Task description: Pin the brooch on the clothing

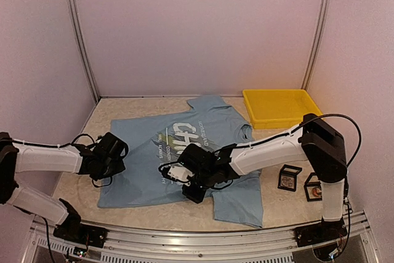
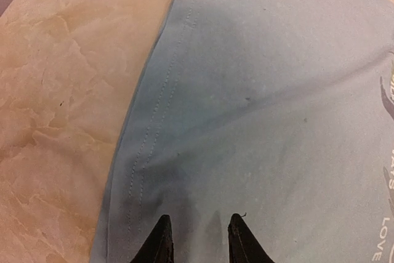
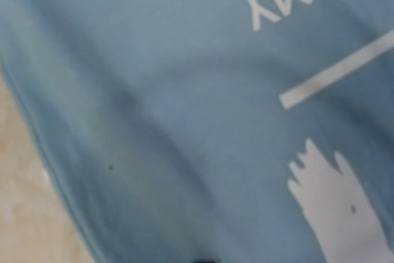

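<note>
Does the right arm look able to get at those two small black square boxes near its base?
Probably yes. The small black square boxes lie uncovered close to the base of the right arm, beside the light blue T-shirt. The arm reaches left over the shirt, so it must swing back.

I count one T-shirt (image 1: 138,183). Just right of the T-shirt I see two small black-framed cases (image 1: 289,177) (image 1: 313,187). One yellow tray (image 1: 280,108) lies beyond its far right corner. Two arms work at it: left arm (image 1: 49,158), right arm (image 1: 271,148).
</note>
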`<state>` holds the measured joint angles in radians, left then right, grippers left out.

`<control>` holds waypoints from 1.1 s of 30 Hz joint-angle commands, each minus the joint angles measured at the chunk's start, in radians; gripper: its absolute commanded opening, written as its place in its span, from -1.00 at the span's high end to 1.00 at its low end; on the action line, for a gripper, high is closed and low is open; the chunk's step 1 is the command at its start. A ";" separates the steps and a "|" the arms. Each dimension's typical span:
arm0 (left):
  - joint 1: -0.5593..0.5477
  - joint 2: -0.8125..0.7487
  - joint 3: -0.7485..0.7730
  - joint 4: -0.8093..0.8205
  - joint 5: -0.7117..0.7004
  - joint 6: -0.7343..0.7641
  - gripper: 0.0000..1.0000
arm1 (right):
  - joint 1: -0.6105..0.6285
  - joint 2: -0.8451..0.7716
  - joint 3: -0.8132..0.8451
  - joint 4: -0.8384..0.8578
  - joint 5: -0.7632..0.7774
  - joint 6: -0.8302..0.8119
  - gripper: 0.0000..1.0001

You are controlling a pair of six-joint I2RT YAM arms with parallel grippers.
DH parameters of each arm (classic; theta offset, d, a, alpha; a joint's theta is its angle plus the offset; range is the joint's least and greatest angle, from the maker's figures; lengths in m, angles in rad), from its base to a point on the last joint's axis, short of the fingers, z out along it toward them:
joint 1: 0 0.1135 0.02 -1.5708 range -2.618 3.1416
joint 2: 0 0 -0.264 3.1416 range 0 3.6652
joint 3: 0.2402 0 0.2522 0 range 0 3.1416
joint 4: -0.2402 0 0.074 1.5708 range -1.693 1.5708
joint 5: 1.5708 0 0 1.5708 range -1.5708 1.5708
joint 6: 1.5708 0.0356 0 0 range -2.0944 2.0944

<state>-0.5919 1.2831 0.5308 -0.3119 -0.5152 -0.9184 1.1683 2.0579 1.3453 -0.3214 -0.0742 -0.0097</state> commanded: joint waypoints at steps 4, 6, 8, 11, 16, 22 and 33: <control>0.029 0.156 -0.008 0.018 -0.108 -0.037 0.46 | 0.047 -0.060 -0.113 -0.092 -0.016 0.055 1.00; 0.032 0.148 -0.011 0.015 -0.133 -0.062 0.46 | 0.065 -0.066 -0.114 -0.101 -0.015 0.049 1.00; 0.035 0.127 -0.023 0.028 -0.135 -0.066 0.46 | 0.082 -0.061 -0.083 -0.129 -0.010 0.041 1.00; 0.039 0.097 -0.030 0.001 -0.160 -0.090 0.46 | 0.096 -0.066 -0.019 -0.146 -0.028 0.021 1.00; 0.053 0.028 -0.033 -0.042 -0.179 -0.114 0.45 | 0.093 -0.179 -0.009 -0.098 -0.051 -0.025 0.98; 0.062 -0.073 -0.001 0.117 -0.132 0.119 0.42 | -0.041 -0.283 -0.063 -0.105 0.110 0.119 0.95; 0.173 0.448 0.365 0.168 -0.055 0.317 0.55 | -0.349 -0.268 -0.217 -0.150 0.308 0.334 1.00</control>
<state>-0.4610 1.5948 0.7982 -0.1761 -0.6228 -0.6945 0.8349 1.7718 1.1763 -0.4332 0.1699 0.2539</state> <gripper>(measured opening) 0.234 0.003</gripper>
